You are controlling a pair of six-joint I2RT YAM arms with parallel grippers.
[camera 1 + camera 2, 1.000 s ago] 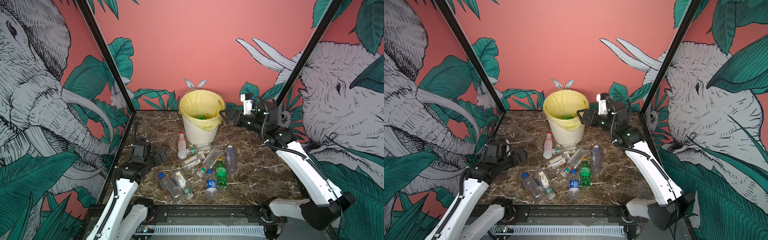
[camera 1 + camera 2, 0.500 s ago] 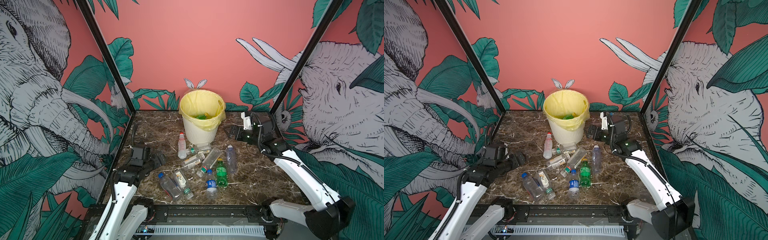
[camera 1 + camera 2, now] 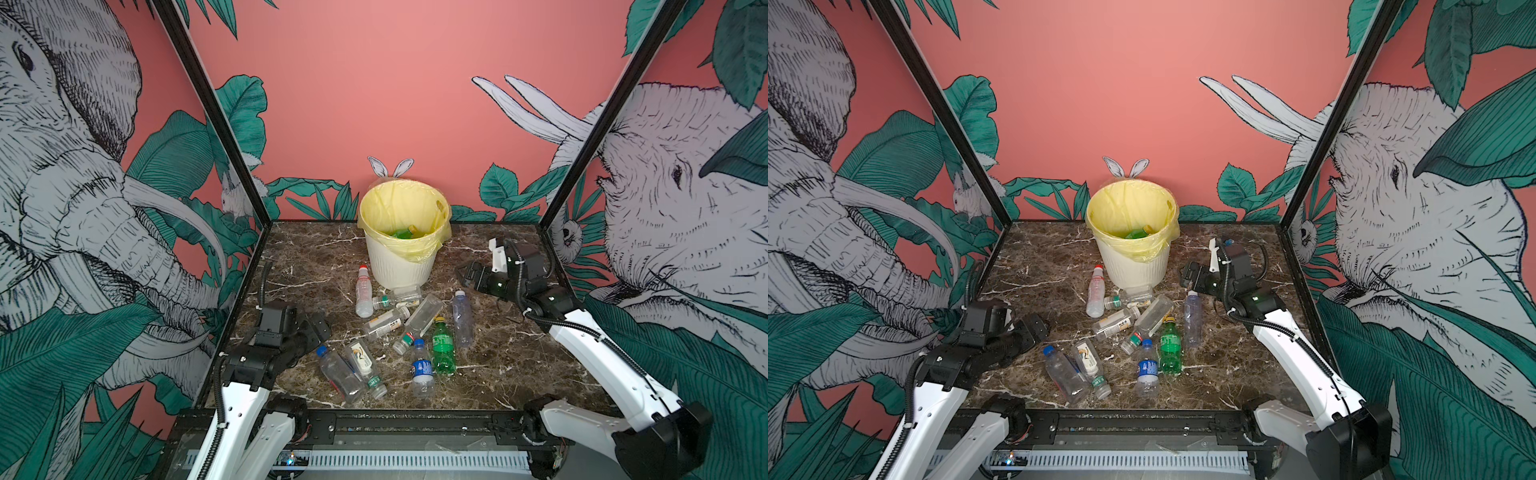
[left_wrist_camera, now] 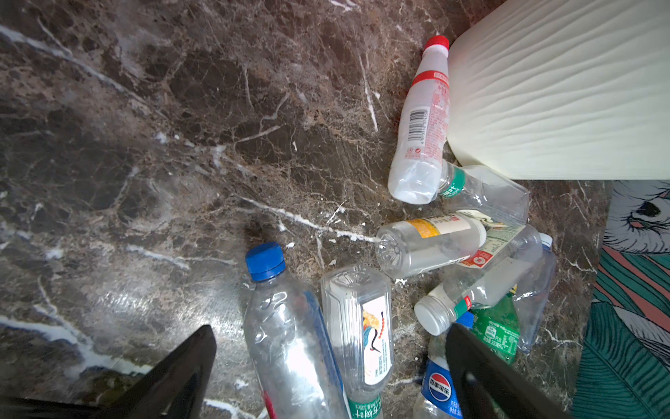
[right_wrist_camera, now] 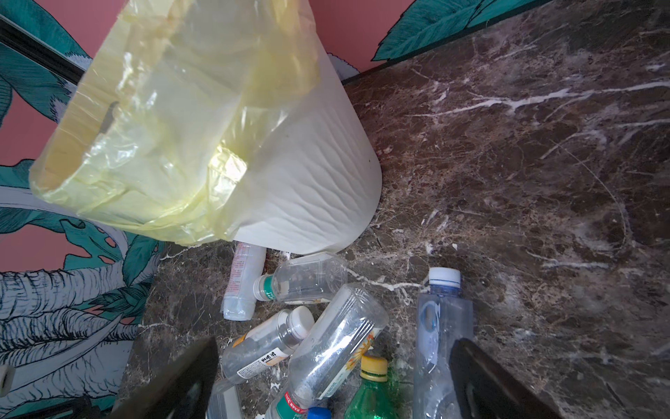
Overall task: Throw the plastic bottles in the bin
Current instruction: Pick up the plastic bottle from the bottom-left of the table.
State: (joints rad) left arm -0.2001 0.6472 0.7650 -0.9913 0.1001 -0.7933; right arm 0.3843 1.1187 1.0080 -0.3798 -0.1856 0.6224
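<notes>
Now | left gripper (image 3: 311, 337): jaws spread wide, empty | clear plastic bottle with blue cap (image 4: 290, 341): lying flat just ahead of it | right gripper (image 3: 467, 279): jaws spread wide, empty | cream-white ribbed round bin (image 3: 401, 266): upright, near, ahead of it | pale clear plastic bottle with white cap (image 5: 440, 326): lying just ahead of it
</notes>
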